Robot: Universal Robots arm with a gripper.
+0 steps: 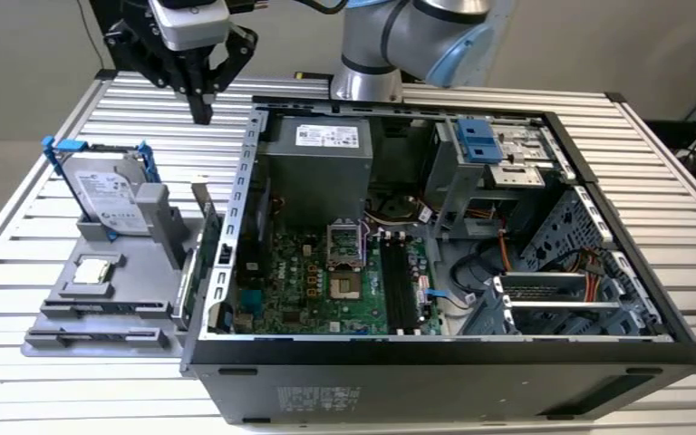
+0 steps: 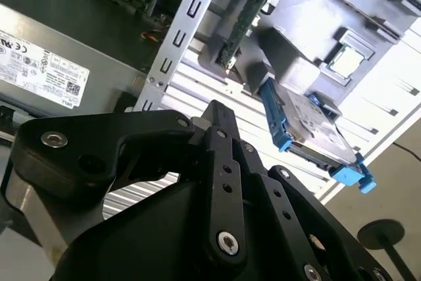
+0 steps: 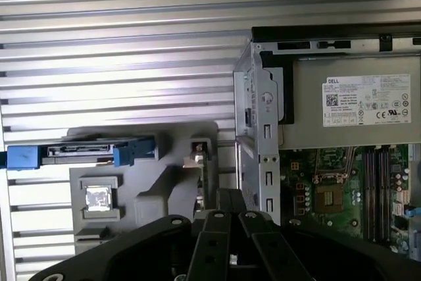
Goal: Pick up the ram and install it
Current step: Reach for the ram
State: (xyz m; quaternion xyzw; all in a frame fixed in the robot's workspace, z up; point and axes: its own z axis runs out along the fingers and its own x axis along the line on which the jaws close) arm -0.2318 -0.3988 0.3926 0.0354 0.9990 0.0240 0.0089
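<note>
Gripper [image 1: 202,111] hung at the upper left of the exterior view, above the slatted table [image 1: 46,127] and just outside the back corner of the open computer case [image 1: 445,355]. Its fingers were drawn together to a narrow point with nothing between them.

From where I stood the job looked barely begun. The ram [image 2: 243,21] stood untouched on edge in the grey holder [image 1: 94,319], at the front end. In the exterior view that put it left of centre, well below the gripper. The hard drive [image 1: 112,199] in its blue bracket and a small silver chip [image 1: 91,270] sat in the same holder. On the motherboard the long dark memory slots [image 1: 399,285] appeared empty.

I took this for the approach stage, with the pick-up not yet made. Taking hold would, I reckoned, call for parted fingers set across the thin board and a straight descent over its top edge, minding the expansion card close beside it.
</note>
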